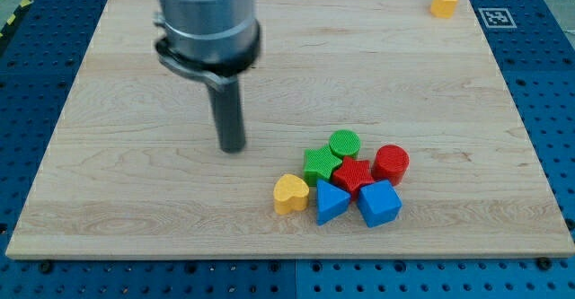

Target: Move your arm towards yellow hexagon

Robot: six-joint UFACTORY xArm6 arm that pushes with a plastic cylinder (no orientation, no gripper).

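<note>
A wooden counter point(117, 200) fills the view, lying on a blue pegboard surface point(539, 83).

Nearest the view's bottom sits a tight cluster of seven small blocks, right of centre. At its front, a yellow heart point(290, 193) lies at the cluster's 9 o'clock edge. Just beside it, towards 3 o'clock, is a blue triangle point(331, 201), and touching that on the far side is a blue cube point(379, 203), tilted so one corner faces the viewer. Behind these, a red block with a faceted outline point(352, 174) sits in the cluster's middle. At its 9 o'clock is a green block with a notched, star-like shape point(318, 165). At its 12 o'clock is a green cylinder point(343, 143), and at its 3 o'clock a red cylinder point(391, 163).

Farther back, at about 10 o'clock from the cluster and clearly apart from it, my tip point(233, 147) rests on the bare wood. The dark rod rises straight up to a wide grey metal collar point(207, 21) at the view's top. There is no hand on this arm, only the rod, and it touches no block.

Farthest away, near the counter's top right corner, the yellow hexagon point(444, 1) stands alone. It lies at roughly 2 o'clock from my tip, well apart from it and from the cluster. A black and white square marker point(496, 17) lies just off the counter beside it.
</note>
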